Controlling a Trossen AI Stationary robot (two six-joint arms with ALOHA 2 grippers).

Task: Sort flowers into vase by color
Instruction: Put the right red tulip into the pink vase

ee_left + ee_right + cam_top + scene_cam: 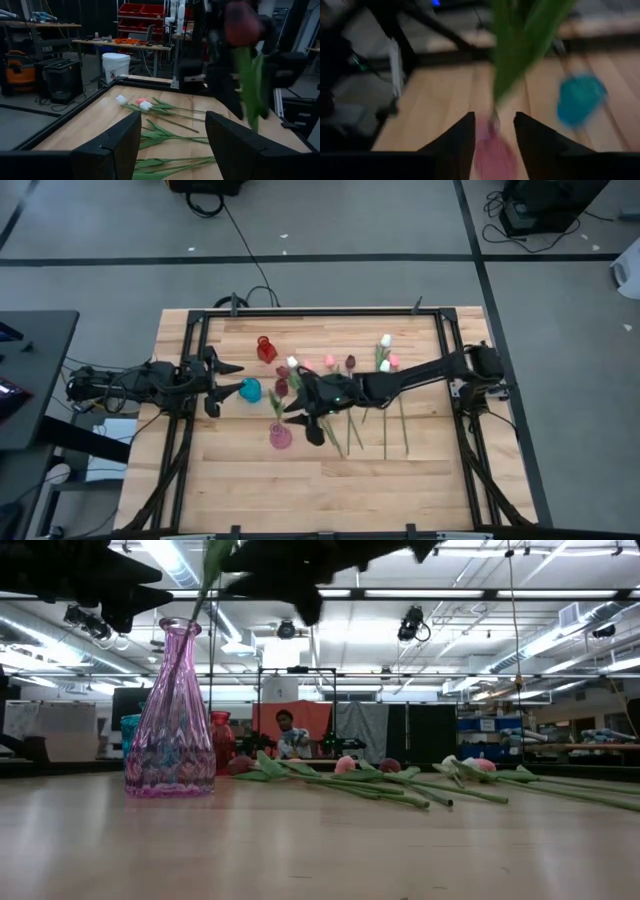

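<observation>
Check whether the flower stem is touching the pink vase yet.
Touching: in the low view the flower stem runs down into the mouth of the pink vase; the right wrist view agrees, stem ending at the vase opening.

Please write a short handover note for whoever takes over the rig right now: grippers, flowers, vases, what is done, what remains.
Right gripper: open above the pink vase, a dark red tulip between its fingers, stem reaching into the vase mouth.
Left gripper: open, empty, waiting beside the teal vase.
Red vase: stands behind the teal one.
Done: this tulip is going into the pink vase.
Left: the loose tulips, white, pink and dark red, lying on the table.
</observation>
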